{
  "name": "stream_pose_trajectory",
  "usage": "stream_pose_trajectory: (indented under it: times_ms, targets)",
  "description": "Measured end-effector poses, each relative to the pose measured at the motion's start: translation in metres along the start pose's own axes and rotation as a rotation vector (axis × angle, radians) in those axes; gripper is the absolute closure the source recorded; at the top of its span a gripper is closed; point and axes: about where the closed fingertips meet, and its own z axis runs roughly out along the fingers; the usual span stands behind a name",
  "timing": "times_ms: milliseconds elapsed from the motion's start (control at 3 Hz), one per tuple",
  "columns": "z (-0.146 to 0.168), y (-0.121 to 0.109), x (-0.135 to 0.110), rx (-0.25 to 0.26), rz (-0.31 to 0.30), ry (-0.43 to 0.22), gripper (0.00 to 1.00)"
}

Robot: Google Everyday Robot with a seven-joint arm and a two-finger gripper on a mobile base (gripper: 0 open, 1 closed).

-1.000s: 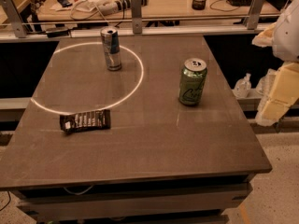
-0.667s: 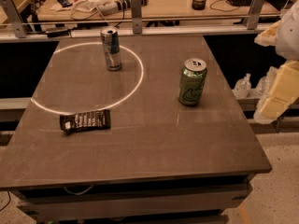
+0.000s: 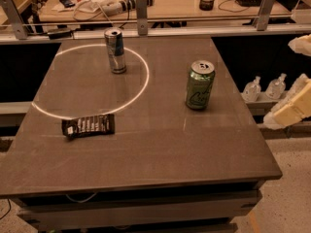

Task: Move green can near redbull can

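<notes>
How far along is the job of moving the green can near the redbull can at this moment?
Nothing looks done yet. The green can stands upright on the right part of the table, apart from the redbull can at the far side. Nothing is in hand: the gripper is off the table's right edge, touching neither can. Left: grasp the green can, carry it over, set it down.

gripper at the far right edge of the view, about mid-height: a pale cream-yellow blocky shell with flat faces, squared edges and a lighter, softly rounded lower end. smaller cream-white rounded piece just above it, same matte finish, cut off by the frame.
</notes>
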Motion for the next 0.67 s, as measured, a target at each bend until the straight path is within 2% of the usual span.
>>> stream_pose_trajectory:
  times_ms: [333, 667]
  targets:
    - [0.049, -0.022, -0.014, -0.007, 0.019, -0.205, 0.0]
    - [0.116, -0.062, -0.024, -0.033, 0.038, -0.384, 0.0]
